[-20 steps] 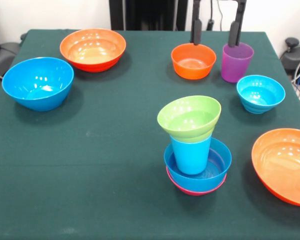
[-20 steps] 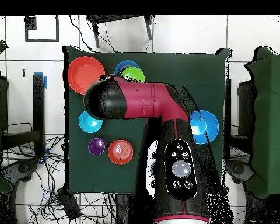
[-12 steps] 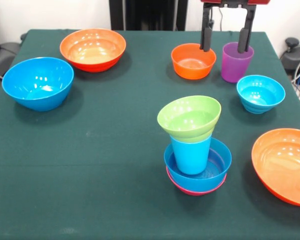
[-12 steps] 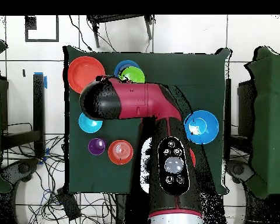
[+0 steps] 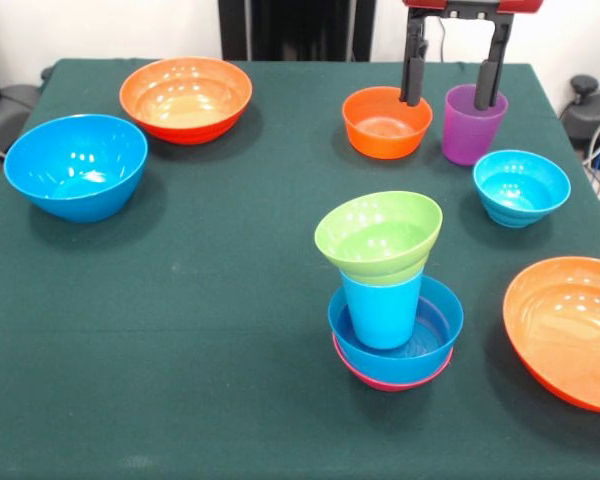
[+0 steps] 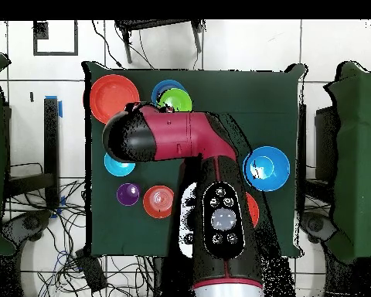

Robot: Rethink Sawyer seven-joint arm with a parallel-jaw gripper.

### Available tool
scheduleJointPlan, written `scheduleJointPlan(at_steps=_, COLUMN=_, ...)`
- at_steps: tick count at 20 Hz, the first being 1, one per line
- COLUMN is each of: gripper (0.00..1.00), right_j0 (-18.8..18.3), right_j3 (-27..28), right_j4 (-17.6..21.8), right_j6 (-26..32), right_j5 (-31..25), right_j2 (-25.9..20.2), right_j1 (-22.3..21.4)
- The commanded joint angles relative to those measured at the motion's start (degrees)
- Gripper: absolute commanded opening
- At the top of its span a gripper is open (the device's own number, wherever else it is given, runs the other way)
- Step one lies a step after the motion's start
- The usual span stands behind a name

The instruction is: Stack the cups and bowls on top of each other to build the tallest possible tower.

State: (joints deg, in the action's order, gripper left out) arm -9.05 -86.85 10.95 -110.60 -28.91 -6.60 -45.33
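The tower (image 5: 385,300) stands near the table's middle front: a pink bowl (image 5: 390,382) at the base, a blue bowl (image 5: 438,335) in it, a light blue cup (image 5: 382,312) upright inside, and a green bowl (image 5: 378,235) tilted on top. From above, the green bowl (image 6: 175,99) shows beside the arm. The purple cup (image 5: 472,130) stands at the far right. My gripper (image 5: 450,100) hangs open high above the table's front, between the tower and the big orange bowl. It holds nothing.
A cyan bowl (image 5: 520,186) sits right of the tower, and a big orange bowl (image 5: 570,325) lies at the front right edge. An orange bowl (image 5: 186,97) and a large blue bowl (image 5: 76,165) are at the left. Overhead, the arm (image 6: 181,139) covers the table's middle.
Since a second ago the gripper has come lower and shifted right. Over the last half second it has hardly moved. The bowls and cups have not moved.
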Motion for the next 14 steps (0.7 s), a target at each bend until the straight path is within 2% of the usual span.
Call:
scheduleJointPlan(at_steps=1, gripper=1.00, right_j0=1.3, right_j3=-3.7, right_j4=5.7, right_j6=-0.4, right_j5=2.5, right_j2=-0.2, right_j1=2.7)
scheduleJointPlan(at_steps=4, gripper=1.00, right_j0=0.5, right_j3=-3.9, right_j4=6.9, right_j6=0.3, right_j5=4.1, right_j2=-0.8, right_j1=2.8)
scheduleJointPlan(at_steps=7, gripper=1.00, right_j0=1.3, right_j3=-6.0, right_j4=10.2, right_j6=-2.4, right_j5=13.0, right_j2=0.8, right_j1=2.9)
scheduleJointPlan(at_steps=9, gripper=1.00, right_j0=2.3, right_j3=-6.7, right_j4=10.8, right_j6=-3.9, right_j5=15.1, right_j2=1.9, right_j1=3.1)
scheduleJointPlan(at_steps=14, gripper=1.00, right_j0=1.8, right_j3=-7.9, right_j4=9.4, right_j6=-3.6, right_j5=13.6, right_j2=1.1, right_j1=2.4)
